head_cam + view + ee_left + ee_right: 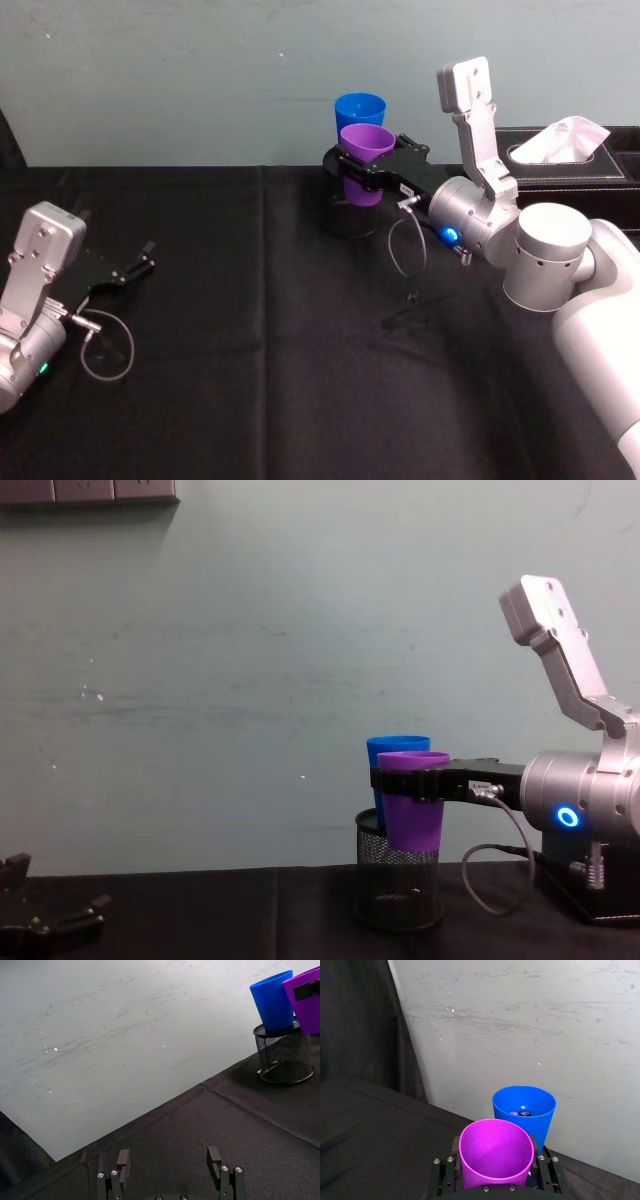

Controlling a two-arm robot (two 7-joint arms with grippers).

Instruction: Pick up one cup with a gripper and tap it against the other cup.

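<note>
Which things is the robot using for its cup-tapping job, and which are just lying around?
For the job: purple cup, held by the right gripper; blue cup.
Just lying about: mesh pen holder under the blue cup; tissue box; left gripper, parked open.

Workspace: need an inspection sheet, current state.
Surface: black tablecloth, seams visible.
Job's things: purple cup held off the table, close beside the blue cup; blue cup stands on mesh pen holder; contact between the cups cannot be told.
Clutter: tissue box, far right.
Grippers: right gripper jaws shut on purple cup; left gripper open, parked at left.
Cables: right cable and left cable loop at the wrists.
Surroundings: pale wall.
</note>
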